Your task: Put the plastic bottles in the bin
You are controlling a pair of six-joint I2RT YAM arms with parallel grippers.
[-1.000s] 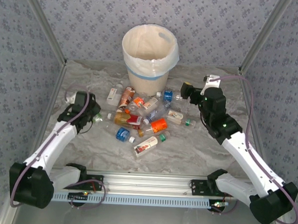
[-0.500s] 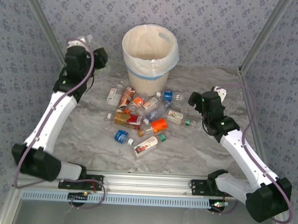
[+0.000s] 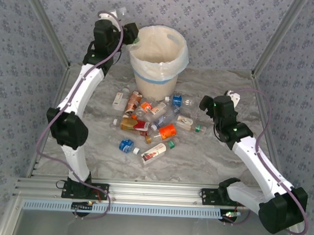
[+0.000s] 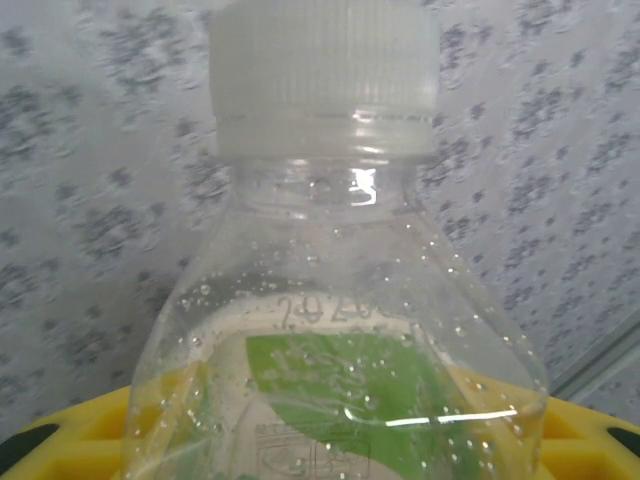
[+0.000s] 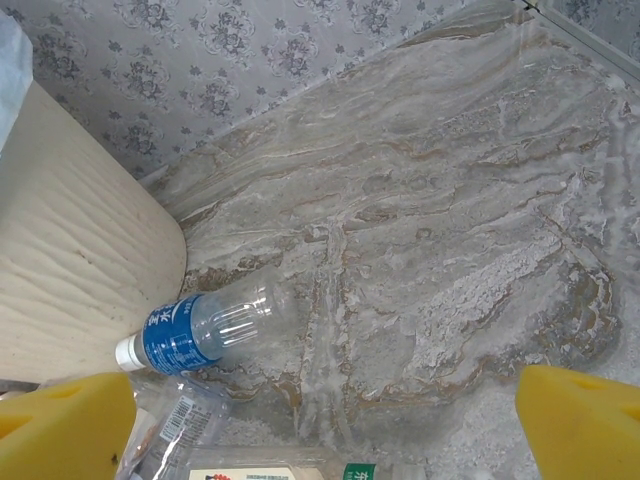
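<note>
We note the left hand (image 3: 131, 34) clamped on a clear white-capped plastic bottle (image 4: 335, 330) beside the round cream-white bin (image 3: 155, 78), right hand (image 3: 205, 103) apart.

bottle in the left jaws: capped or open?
Capped. The left wrist view shows a white ribbed cap seated on the neck of the clear bottle, which the left jaws hold.
</note>
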